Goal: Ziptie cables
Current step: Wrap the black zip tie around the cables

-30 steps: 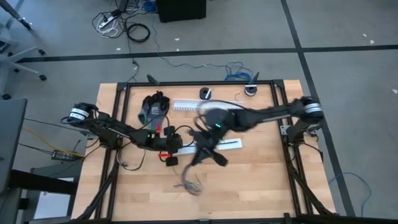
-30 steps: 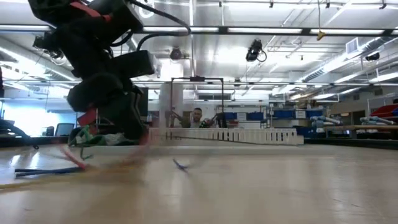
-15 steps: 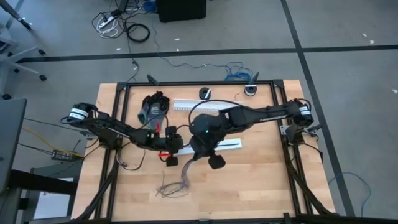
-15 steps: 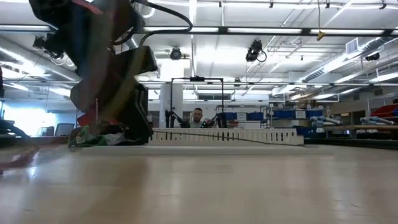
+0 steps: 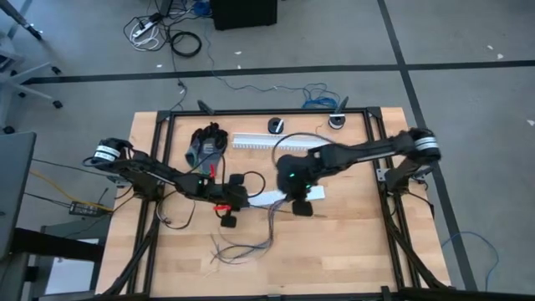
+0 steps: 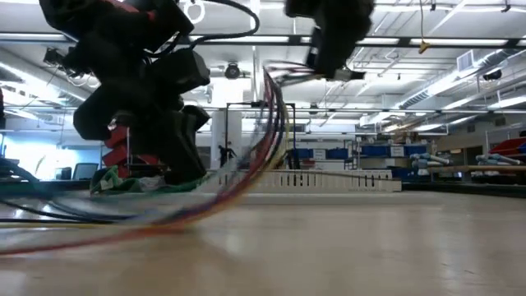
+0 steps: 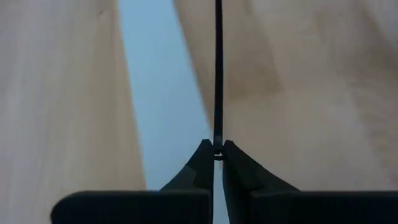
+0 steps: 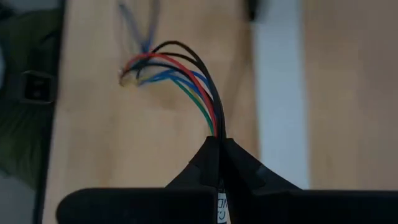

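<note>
Multicoloured thin cables [image 5: 251, 241] trail over bare wood toward the table's near edge, pinched by the right gripper [image 8: 219, 144]. Left gripper [image 7: 214, 148], mid-table, clamps a thin black ziptie [image 7: 217, 74].

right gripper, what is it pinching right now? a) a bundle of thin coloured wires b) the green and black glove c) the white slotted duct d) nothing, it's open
a: the right wrist view shows the right gripper shut on the bundle of thin red, blue, green and black wires, which fan out from between its fingertips over the wooden table.
</note>
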`<state>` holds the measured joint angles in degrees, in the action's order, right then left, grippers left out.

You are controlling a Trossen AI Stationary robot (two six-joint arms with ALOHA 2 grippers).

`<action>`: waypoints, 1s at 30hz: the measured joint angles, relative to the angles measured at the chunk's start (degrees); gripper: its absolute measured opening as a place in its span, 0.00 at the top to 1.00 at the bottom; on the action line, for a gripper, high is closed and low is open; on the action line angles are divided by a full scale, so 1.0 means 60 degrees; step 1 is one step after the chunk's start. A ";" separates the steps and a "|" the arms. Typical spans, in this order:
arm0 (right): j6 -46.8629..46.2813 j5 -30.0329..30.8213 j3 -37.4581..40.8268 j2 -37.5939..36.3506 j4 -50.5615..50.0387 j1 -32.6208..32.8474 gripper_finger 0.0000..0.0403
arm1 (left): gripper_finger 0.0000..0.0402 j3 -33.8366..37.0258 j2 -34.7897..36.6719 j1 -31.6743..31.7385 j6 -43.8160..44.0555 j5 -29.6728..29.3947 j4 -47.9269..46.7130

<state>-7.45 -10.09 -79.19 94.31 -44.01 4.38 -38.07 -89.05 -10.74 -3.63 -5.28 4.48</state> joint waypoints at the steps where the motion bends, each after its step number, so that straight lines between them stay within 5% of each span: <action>1: -0.0185 0.0109 0.0340 -0.0268 0.0074 -0.0055 1.00 | 1.00 -0.0001 -0.0016 -0.0004 -0.0092 0.0135 0.0124; 7: -0.1228 0.0169 0.2308 -0.1691 0.1142 -0.0219 1.00 | 1.00 -0.0061 -0.0461 -0.0004 -0.0381 0.0684 0.1074; 14: -0.2205 -0.0397 0.4033 -0.1845 0.2360 -0.0182 1.00 | 1.00 -0.0555 -0.1001 -0.0004 -0.0634 0.0740 0.1081; 30: -0.2854 -0.0389 0.5382 -0.1542 0.1929 0.0328 0.86 | 1.00 -0.1990 -0.2544 0.0015 -0.1158 0.1506 0.0760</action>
<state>-24.58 -12.43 -46.89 85.06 -32.44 6.35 -50.01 -104.31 -10.66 -10.58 3.76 9.04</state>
